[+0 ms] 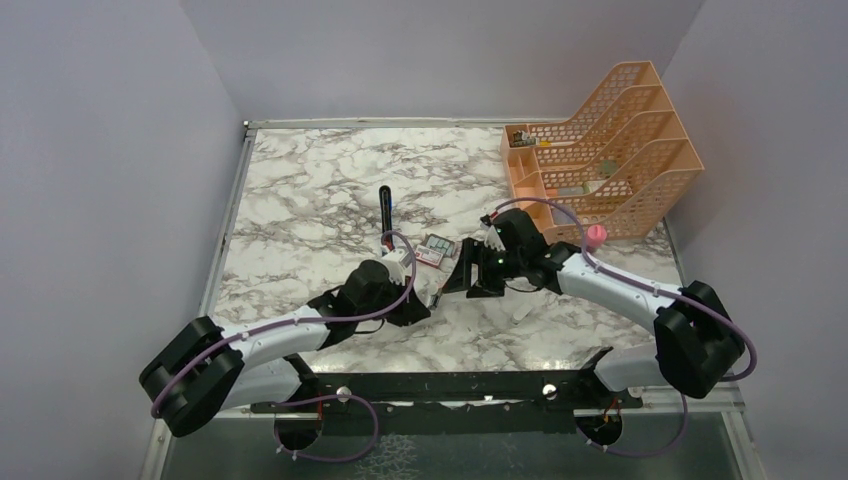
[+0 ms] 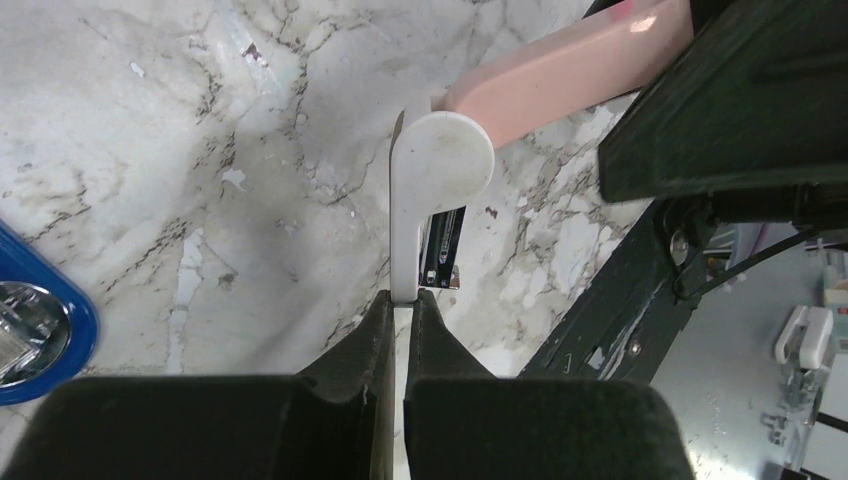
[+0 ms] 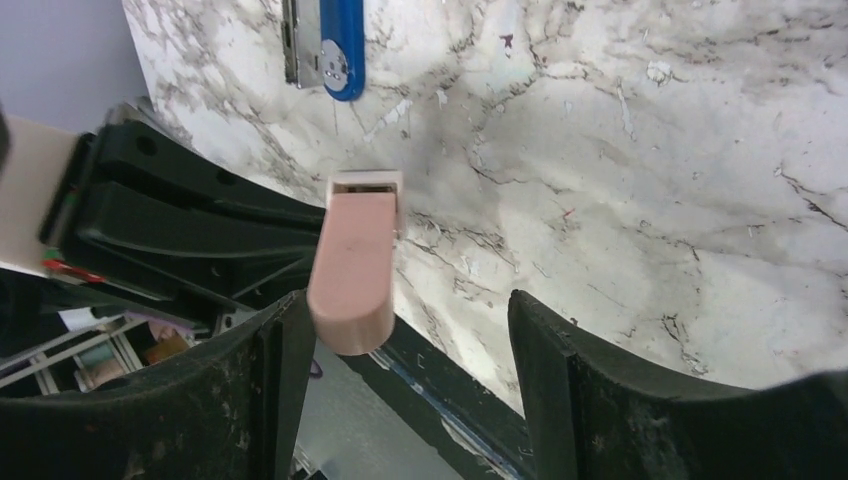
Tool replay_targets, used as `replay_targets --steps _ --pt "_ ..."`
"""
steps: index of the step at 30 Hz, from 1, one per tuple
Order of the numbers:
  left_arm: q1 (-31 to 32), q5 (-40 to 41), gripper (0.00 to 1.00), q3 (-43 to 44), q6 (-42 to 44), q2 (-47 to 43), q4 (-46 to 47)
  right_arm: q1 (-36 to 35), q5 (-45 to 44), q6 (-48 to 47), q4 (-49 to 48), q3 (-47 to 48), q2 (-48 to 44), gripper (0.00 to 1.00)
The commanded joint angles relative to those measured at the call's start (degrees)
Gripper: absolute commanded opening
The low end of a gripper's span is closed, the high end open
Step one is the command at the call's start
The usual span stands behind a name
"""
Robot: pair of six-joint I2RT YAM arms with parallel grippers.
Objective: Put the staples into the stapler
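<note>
While the stapler [image 1: 386, 208] rests near the middle of the marble desk [image 1: 300, 190], the left claw [image 2: 403, 300] just in front of it is clamped tight on the flat white end of a pink-and-white piece [image 2: 440, 165]. The staples [image 1: 435, 250] sit in their small box just right of the stapler, near both claws. The right claw [image 3: 408, 308] stands wide apart around the piece's pink end, and a peach organiser [image 1: 610, 150] fills the far right corner.

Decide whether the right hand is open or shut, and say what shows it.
Open: the right hand shows its fingers wide apart in its wrist view, the pink-and-white piece beside one finger.
</note>
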State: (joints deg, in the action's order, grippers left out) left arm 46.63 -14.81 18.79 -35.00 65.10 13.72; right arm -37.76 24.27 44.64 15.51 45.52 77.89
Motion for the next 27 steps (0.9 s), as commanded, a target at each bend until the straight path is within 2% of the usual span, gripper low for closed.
replay_targets --steps 1,12,18,24,27 --pt "0.2 -1.03 0.0 3.48 -4.97 1.54 3.16 0.13 3.18 1.19 -7.6 -2.28 0.53 0.75" --pt "0.22 -2.88 0.0 6.29 -6.79 4.87 4.42 -1.37 -2.99 4.79 -14.94 -4.44 2.43 0.72" --pt "0.2 -3.12 0.0 6.87 -8.46 5.63 4.87 -2.56 -7.35 5.98 -21.79 -7.4 1.81 0.53" --pt "0.23 -2.97 0.0 6.82 -9.27 5.95 5.36 -3.46 -9.08 6.05 -20.29 -6.68 2.91 0.38" --pt "0.15 -1.56 0.28 6.39 -9.93 5.82 4.85 -3.46 -12.68 5.33 -16.13 -5.08 2.59 0.34"
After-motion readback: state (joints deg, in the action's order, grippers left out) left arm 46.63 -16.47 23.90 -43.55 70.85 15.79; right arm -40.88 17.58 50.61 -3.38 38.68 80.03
